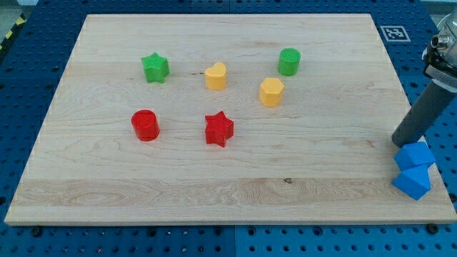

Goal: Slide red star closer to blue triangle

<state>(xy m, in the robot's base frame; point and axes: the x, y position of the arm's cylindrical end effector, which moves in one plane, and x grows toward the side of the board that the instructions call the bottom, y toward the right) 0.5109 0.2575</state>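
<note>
Your tip rested just behind the blue cube, well right of the red star; the tool showed as a dark rod. Light and rigid, the star probably needed pushing from its left.

We see a wooden board on a blue pegboard table. Upper left: green star. Below it, red cylinder. Centre top: yellow heart, yellow hexagon, green cylinder. Blue cube at right edge.
</note>
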